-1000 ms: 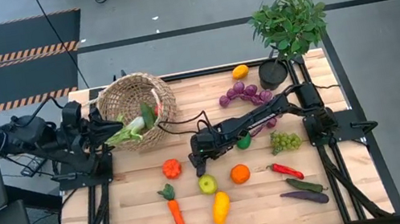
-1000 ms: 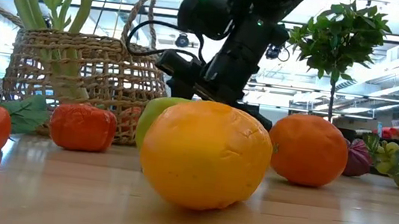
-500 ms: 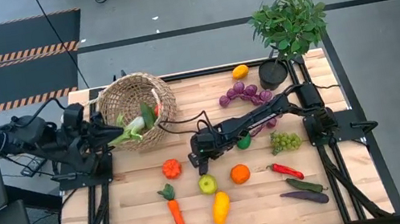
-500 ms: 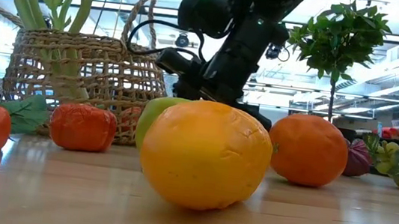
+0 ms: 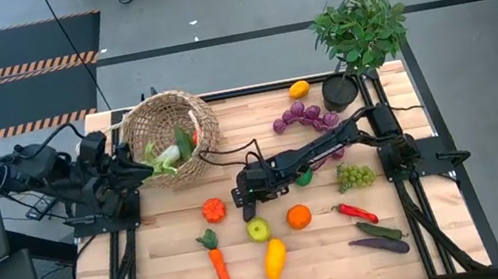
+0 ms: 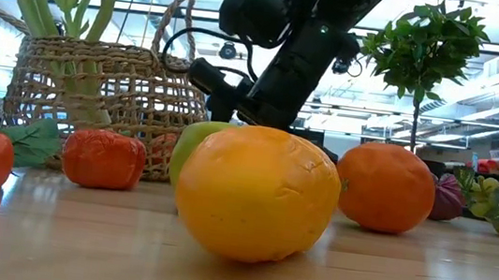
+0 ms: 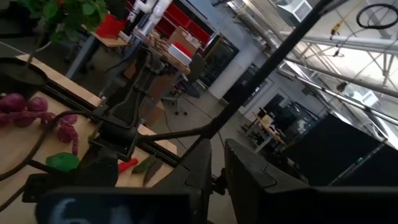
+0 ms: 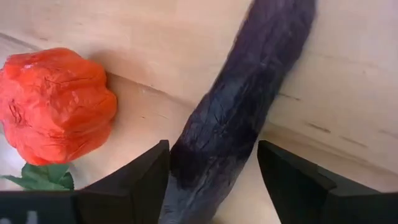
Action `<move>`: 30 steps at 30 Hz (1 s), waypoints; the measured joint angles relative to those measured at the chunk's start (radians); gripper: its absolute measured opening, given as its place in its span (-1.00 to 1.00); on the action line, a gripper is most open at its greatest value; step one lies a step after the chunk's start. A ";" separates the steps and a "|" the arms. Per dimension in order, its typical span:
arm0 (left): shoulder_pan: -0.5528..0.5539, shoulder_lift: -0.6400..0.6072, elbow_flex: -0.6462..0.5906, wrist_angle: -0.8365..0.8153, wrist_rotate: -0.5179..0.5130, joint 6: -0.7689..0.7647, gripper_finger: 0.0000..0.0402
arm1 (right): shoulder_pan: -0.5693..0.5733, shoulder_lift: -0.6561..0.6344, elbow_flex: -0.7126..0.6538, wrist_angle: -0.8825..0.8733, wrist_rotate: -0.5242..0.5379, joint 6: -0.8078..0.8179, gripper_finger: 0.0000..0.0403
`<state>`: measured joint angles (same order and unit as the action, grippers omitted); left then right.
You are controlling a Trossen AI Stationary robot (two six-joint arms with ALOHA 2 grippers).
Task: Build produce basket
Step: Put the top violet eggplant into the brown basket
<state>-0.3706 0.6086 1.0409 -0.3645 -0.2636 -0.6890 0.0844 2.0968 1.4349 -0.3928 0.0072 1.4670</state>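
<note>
Two pincers. Right pincer (image 5: 242, 199), mid-desk: fingers spread astride a dark eggplant (image 8: 242, 99) beside a red tomato (image 8: 56, 102), not clamped. Left pincer (image 5: 137, 168): nearly closed, nothing seen in it, beside the basket (image 5: 184, 105) at the far-left corner. Risk: an off-centre squeeze could roll the eggplant away. Only the right wrist view shows this eggplant clearly; overhead, the arm hides most of it.

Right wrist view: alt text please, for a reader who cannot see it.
A dark purple, elongated toy vegetable lies on the wooden table, running between the two parted dark fingers of the right gripper. A crinkled red toy tomato near a green leaf sits on the table beside it.
</note>
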 joint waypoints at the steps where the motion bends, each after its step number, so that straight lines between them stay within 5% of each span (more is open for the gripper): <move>1: 0.000 0.000 0.000 0.000 0.003 0.001 -0.75 | 0.003 0.000 0.000 0.000 0.011 0.013 0.26; 8: 0.000 0.000 0.000 0.000 0.033 0.003 -0.76 | 0.020 0.000 0.000 0.005 0.127 0.101 0.29; 22: 0.000 0.000 0.000 -0.003 0.040 0.020 -0.77 | 0.020 -0.007 -0.029 -0.023 0.075 0.024 -0.20; 30: 0.000 0.000 0.000 -0.008 0.040 0.021 -0.78 | -0.006 -0.112 -0.036 -0.008 0.068 -0.090 -0.32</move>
<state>-0.3706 0.6083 1.0409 -0.3729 -0.2234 -0.6682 0.0782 1.9844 1.3994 -0.4003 0.0754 1.3767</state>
